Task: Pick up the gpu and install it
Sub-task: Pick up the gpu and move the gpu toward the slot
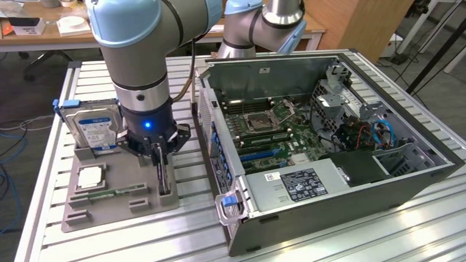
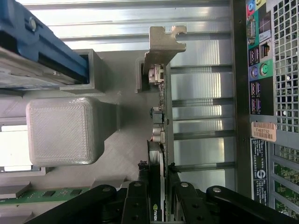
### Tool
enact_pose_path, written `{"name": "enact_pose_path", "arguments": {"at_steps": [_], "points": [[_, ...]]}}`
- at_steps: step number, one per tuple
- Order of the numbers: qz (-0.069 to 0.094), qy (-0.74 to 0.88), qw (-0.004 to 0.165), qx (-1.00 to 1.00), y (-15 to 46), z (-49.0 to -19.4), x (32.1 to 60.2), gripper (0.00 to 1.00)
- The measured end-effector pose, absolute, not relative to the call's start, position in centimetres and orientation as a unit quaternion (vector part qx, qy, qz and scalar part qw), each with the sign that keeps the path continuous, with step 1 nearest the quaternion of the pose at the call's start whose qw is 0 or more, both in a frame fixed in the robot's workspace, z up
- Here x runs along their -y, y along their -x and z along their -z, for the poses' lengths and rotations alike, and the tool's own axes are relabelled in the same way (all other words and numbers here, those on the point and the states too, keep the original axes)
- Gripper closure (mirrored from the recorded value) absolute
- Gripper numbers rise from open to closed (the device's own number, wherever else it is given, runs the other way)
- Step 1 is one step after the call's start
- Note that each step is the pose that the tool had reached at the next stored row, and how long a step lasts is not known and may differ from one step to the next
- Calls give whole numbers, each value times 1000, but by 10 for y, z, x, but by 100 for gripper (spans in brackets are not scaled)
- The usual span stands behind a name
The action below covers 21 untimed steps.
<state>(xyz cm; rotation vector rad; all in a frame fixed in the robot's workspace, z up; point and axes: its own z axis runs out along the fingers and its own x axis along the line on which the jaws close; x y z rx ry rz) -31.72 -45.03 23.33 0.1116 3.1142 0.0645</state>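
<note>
The gpu point(image 1: 165, 177) stands on edge in a slot of the grey holder tray point(image 1: 117, 210), on the side nearest the computer case. Straight above it, my gripper point(image 1: 160, 155) reaches down over the card's upper edge. In the wrist view the gpu point(image 2: 161, 112) runs away from the camera, green board edge up, ending in its silver bracket point(image 2: 163, 44). My gripper point(image 2: 159, 170) has one black finger at each face of the card, and it is opening. The card's lower edge still looks seated in the holder.
The open computer case point(image 1: 328, 147) lies at the exterior view's right, motherboard slots point(image 1: 258, 155) exposed, its rear panel point(image 2: 264, 93) close beside the card. The tray also holds a blue-labelled hard drive point(image 1: 93, 128), a processor point(image 1: 89, 176) and a memory stick point(image 1: 109, 192).
</note>
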Motion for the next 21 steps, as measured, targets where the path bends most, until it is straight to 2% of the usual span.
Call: {"name": "enact_pose_path", "arguments": {"at_steps": [21], "points": [[-21,-36,12,-999,317,-233,450,73]]}}
